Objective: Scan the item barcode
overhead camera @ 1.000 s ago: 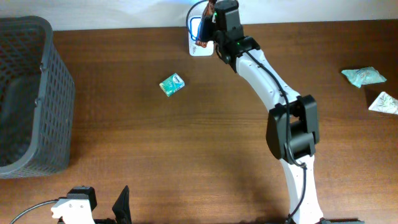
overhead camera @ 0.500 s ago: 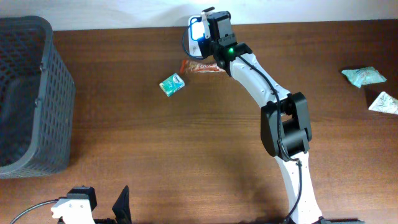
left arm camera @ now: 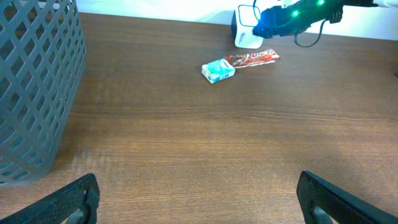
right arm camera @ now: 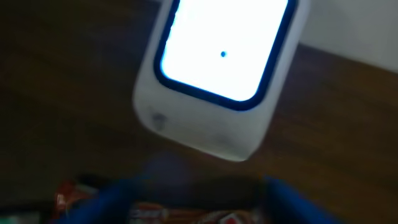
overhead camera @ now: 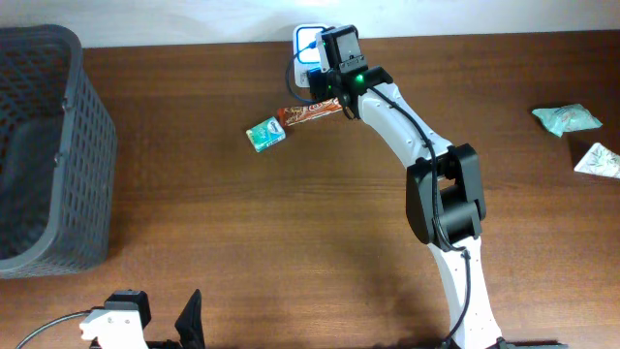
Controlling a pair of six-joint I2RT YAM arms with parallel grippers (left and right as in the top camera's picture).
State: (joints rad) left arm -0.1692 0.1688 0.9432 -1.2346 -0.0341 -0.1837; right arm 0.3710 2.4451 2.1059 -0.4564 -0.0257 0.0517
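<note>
Release, I judge, is the step in hand: my right hand (right arm camera: 196,199) hangs before the lit scanner (right arm camera: 224,68) with its fingers apart. The snack bar (overhead camera: 310,114) lies on the worktop (overhead camera: 291,223) just under them, beside a small teal packet (overhead camera: 265,135). My left hand (left arm camera: 196,193) is wide apart, well away. I cannot see the barcode; next I should lower to the bar and grip it again.
</note>
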